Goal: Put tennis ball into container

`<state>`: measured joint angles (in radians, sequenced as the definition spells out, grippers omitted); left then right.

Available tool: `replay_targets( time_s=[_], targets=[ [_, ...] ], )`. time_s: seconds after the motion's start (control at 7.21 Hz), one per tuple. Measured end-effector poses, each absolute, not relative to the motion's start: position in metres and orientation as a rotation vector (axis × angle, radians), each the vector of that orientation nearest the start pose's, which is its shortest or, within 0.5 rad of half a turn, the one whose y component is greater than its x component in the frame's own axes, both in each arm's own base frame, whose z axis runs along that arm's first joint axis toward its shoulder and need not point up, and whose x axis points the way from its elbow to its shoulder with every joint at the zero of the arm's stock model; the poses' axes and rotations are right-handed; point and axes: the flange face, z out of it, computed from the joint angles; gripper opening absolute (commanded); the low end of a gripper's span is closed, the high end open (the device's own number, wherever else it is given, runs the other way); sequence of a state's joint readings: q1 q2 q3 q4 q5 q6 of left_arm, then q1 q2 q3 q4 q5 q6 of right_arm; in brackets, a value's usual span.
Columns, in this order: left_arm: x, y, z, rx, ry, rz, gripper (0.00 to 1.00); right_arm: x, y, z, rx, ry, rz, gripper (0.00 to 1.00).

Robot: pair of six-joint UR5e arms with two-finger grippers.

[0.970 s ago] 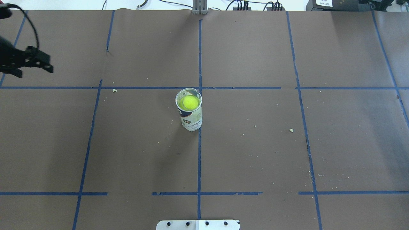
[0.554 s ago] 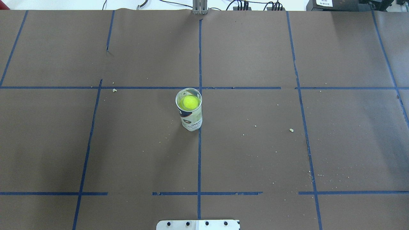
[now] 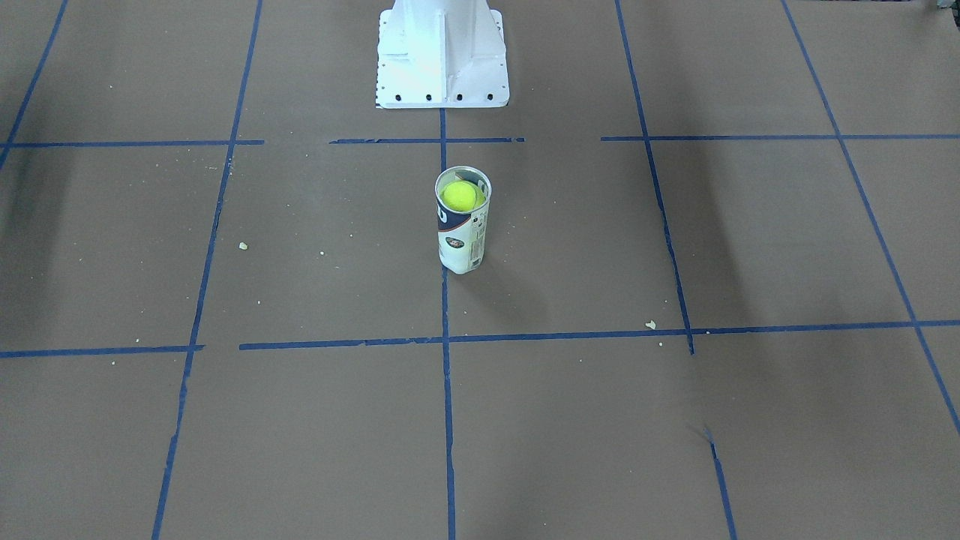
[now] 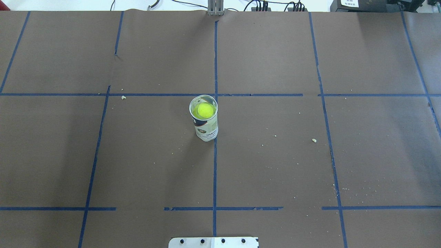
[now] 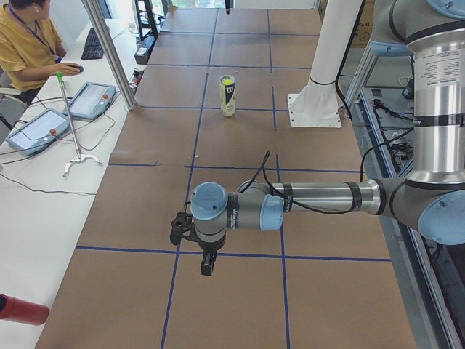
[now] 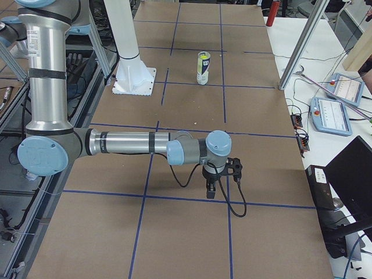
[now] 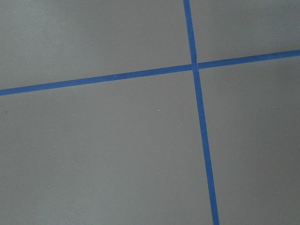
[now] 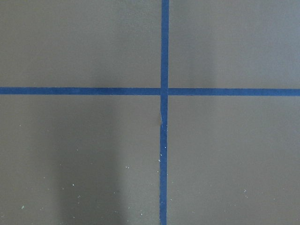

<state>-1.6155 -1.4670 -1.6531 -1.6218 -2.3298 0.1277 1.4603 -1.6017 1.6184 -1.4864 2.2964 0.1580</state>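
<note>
- Jaw state cannot be told for either gripper. Each shows only in a side view, small and seen edge-on.
- Left gripper (image 5: 206,266): it hangs fingers-down from the near left arm (image 5: 320,198), which stretches level over the table (image 4: 275,51). It is over a crossing of blue tape (image 4: 215,62) and well apart from the container. Nothing is seen between its fingers.
- Right gripper (image 6: 211,194): it also points down, at the end of the level right arm (image 6: 128,142), above a tape line. A black cable loops beside it and partly masks the finger outline.
- Wrist cameras: both show only brown paper and a tape crossing.
- Container (image 4: 206,129) (image 3: 460,240): it stands upright near the middle of the table, with its base at the centre tape line and its mouth open. The white and navy label covers the lower wall. The lettering is too small to read.
- Tennis ball (image 4: 205,110) (image 3: 462,195): it sits inside the container, just below the silvery rim, seen through the open mouth. Its lower half is hidden by the label, so what lies beneath it cannot be told.
- In the side views the container (image 5: 228,96) (image 6: 203,68) is far off and small. The ball is a yellow patch at its top.
- White pedestal (image 3: 442,52): it is cut off by the top edge of the front-facing view.
- Operator (image 5: 25,43): this person is seated at the side bench in a yellow shirt and is cropped by the frame. Two tablets (image 5: 91,100) lie nearby.
- Red cylinder (image 5: 22,309): it is cut off at the left edge and its identity is unclear.
- Pale crumbs (image 4: 314,140) are scattered on the paper.
</note>
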Motion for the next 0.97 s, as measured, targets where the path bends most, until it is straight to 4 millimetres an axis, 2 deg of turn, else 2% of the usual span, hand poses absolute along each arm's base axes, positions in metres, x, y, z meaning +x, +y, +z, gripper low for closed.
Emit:
replay_targets(
  time_s=[0.42,0.97],
  targets=[
    [-0.08,-0.449,0.649,0.031,0.836,0.042,1.0,0.013,-0.49,0.645,-0.001,-0.731,0.009,1.0],
    [-0.081,-0.442,0.645,0.015,0.836,0.037,1.0,0.013,-0.49,0.645,-0.002,-0.731,0.009,1.0]
  ],
)
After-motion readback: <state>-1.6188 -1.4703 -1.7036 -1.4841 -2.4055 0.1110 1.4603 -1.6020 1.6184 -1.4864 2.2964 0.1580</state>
